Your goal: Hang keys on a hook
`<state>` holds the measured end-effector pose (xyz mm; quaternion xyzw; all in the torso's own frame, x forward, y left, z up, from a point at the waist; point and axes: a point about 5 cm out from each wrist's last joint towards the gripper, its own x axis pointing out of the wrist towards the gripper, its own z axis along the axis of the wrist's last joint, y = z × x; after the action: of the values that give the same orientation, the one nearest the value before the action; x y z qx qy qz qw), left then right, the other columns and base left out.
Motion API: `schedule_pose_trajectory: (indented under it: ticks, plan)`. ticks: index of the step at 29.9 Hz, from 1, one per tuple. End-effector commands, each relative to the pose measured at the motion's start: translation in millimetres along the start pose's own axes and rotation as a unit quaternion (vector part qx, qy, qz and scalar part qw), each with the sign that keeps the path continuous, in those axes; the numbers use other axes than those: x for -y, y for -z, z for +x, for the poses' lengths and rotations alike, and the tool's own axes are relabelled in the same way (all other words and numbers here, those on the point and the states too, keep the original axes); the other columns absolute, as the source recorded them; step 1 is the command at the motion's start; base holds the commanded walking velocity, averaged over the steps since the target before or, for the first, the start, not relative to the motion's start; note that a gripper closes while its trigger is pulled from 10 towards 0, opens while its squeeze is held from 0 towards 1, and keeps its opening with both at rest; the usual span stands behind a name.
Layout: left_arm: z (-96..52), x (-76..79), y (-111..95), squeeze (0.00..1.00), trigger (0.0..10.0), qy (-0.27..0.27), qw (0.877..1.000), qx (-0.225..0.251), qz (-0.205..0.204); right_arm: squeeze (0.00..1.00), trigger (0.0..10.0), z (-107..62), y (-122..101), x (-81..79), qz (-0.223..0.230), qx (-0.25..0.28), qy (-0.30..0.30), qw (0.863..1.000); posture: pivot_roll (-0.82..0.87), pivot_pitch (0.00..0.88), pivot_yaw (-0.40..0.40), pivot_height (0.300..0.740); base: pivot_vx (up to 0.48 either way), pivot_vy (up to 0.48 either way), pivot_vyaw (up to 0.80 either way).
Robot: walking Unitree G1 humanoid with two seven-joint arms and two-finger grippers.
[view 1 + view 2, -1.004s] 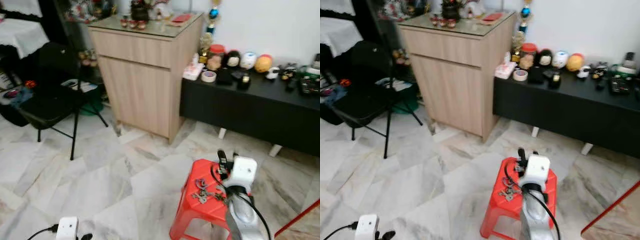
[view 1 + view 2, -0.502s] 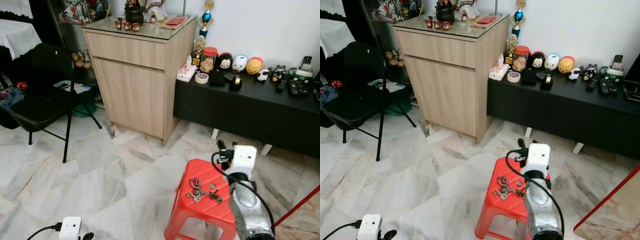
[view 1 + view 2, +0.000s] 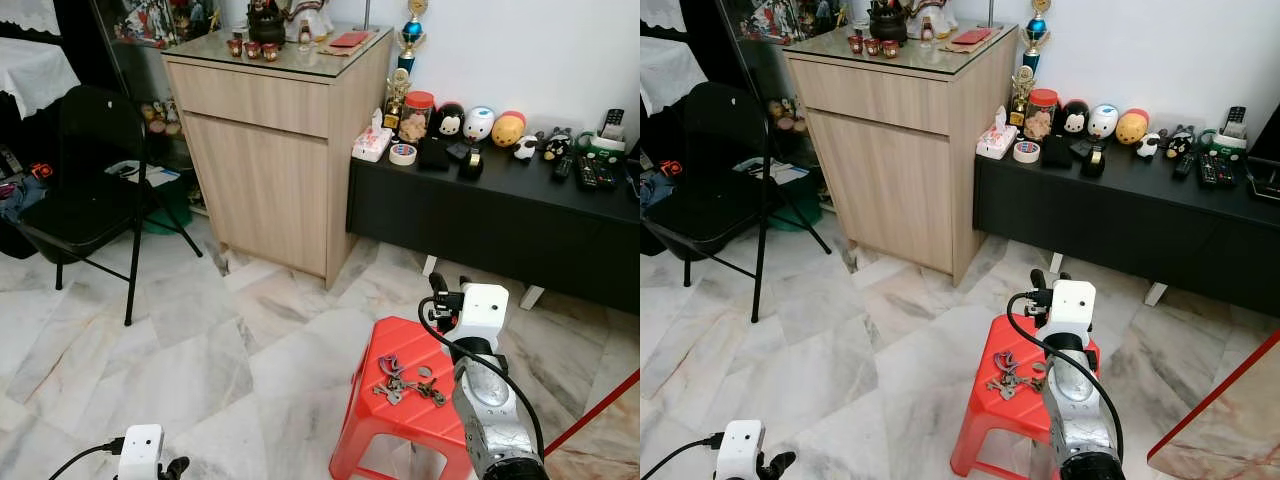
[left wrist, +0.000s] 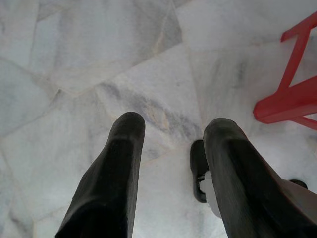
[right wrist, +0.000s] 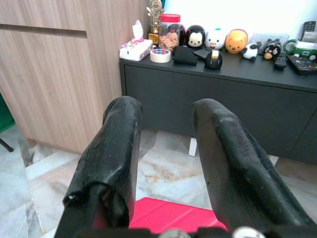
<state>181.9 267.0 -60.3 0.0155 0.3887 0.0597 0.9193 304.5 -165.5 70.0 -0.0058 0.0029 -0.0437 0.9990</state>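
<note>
Keys wait on the red stool (image 3: 400,420)

Our right gripper (image 5: 166,163), fingers apart and empty, hovers above the key bunch (image 3: 405,383); a careless reach may knock it off.

head views look down, sharing the red stool (image 3: 410,400).

Right arm is stretched out forward, silver forearm up and level, with the right gripper (image 5: 163,148) pointing ahead, fingers (image 5: 111,148) spread apart, nothing between them. Left gripper (image 4: 173,144) hangs low, aimed slantwise down, fingers parted too, holding nothing.
</note>
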Motion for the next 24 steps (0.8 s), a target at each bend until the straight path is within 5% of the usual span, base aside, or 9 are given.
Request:
schedule_pose_trajectory:
  ticks: [1,24]
  plan:
    - [0.3,-1.7,0.0,0.0,10.0,-0.007,1.0,-0.006,-0.006,0.0,10.0,2.6,-0.5,-0.9,-0.002,-0.006,0.0,1.0,0.07,0.025,0.002,0.74,0.0,0.0,0.0]
    - [0.5,-4.5,-1.7,0.0,10.0,-0.012,1.0,-0.008,-0.005,0.0,10.0,4.9,-2.8,-3.4,-0.005,-0.007,0.001,1.0,0.06,0.059,0.011,0.702,0.0,0.0,0.0]
